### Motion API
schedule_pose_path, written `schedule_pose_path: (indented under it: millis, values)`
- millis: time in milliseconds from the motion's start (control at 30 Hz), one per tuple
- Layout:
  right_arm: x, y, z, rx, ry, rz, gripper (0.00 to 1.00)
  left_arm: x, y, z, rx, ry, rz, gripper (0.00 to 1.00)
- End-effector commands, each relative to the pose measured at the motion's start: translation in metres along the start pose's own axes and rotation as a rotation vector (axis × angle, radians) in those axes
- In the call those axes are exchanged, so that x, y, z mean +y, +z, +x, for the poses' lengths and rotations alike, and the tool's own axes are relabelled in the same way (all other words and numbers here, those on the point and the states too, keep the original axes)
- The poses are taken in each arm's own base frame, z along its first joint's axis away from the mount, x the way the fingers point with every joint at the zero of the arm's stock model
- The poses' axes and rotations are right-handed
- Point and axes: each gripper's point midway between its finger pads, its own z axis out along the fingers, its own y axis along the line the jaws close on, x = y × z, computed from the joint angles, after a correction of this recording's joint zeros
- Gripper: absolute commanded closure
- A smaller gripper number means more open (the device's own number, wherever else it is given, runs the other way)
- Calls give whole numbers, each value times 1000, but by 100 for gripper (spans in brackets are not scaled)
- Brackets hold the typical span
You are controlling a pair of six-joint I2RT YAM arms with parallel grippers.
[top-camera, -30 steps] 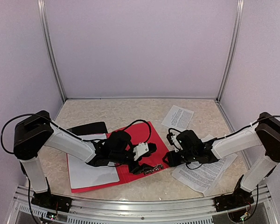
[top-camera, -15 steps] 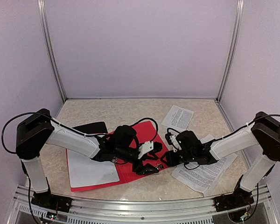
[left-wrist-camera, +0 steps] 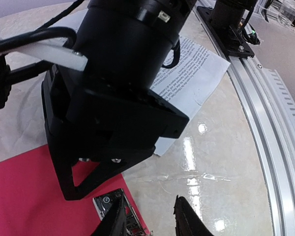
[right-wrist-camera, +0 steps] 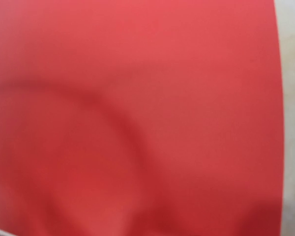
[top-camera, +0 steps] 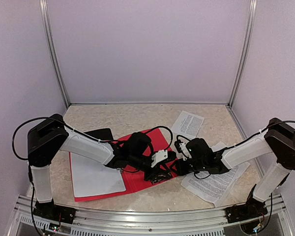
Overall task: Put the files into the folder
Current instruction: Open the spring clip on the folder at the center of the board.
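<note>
A red folder lies open on the table with a white sheet on its left half. More files lie to its right: printed sheets under the right arm and one printed sheet further back. My left gripper reaches across to the folder's right edge. In the left wrist view its fingers stand apart over the metal clip, with bare table in the gap. My right gripper touches that same edge. Blurred red folder fills the right wrist view and hides the right fingers.
A black flat piece lies behind the folder's left half. The metal frame rail runs along the near table edge. Side walls and corner posts enclose the table. The two arms nearly meet at the folder's right edge.
My left arm has reached further right across the folder to meet the right gripper, and its jaws have narrowed. The right gripper has stayed at the folder's rim.
</note>
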Motion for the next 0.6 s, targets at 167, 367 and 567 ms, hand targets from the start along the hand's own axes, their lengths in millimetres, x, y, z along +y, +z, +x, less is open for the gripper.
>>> schedule_pose_path:
  millis: [167, 367, 567]
  values:
    - [-21, 4, 42, 127, 29, 49, 69, -10, -20, 11, 37, -27, -24, 89]
    - [-25, 3, 44, 133, 33, 67, 72, -17, -41, 15, 50, -49, -58, 95]
    - [-30, 0, 50, 151, 33, 92, 73, -22, -60, 37, 97, -100, -122, 90]
